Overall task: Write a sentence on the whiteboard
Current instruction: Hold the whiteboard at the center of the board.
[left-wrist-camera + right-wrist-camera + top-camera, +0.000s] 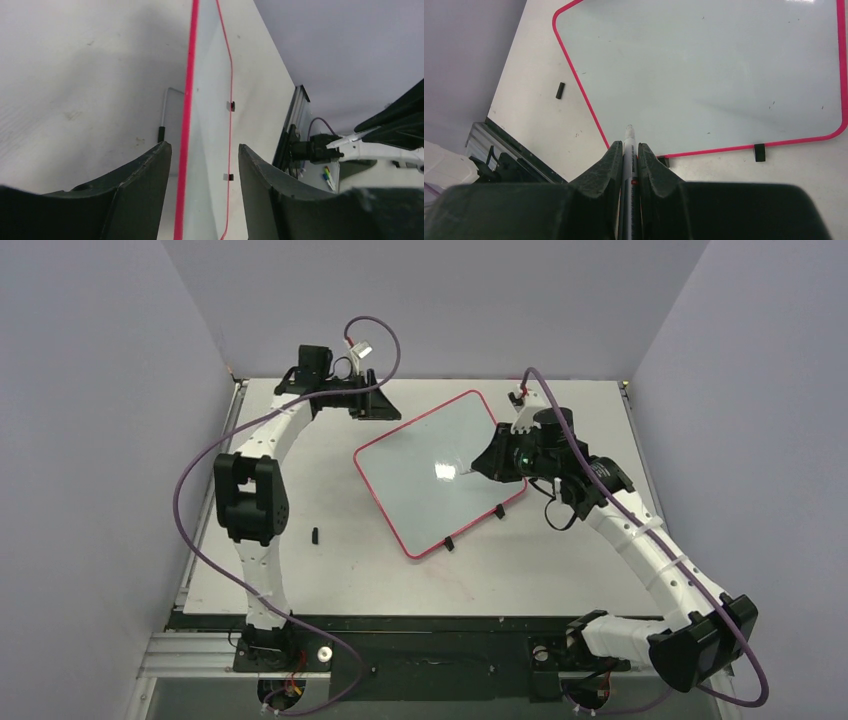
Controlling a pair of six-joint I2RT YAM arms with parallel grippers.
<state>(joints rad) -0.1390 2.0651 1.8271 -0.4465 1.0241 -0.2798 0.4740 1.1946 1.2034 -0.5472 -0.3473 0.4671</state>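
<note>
Right wrist view, low centre: my right gripper pinches the marker, aimed at the blank whiteboard for writing; my left gripper stands wide.

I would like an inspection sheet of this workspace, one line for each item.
Surface: white table, a few faint marks.
Job's things: whiteboard lies askew, blank; two black clips on its near edge; sentence not begun.
Clutter: small black piece left of the board.
Grippers: left gripper open at the board's far corner; right gripper shut on marker, tip over the board.
Cables: purple cable loops beside each arm.
Surroundings: plain grey walls on three sides.
</note>
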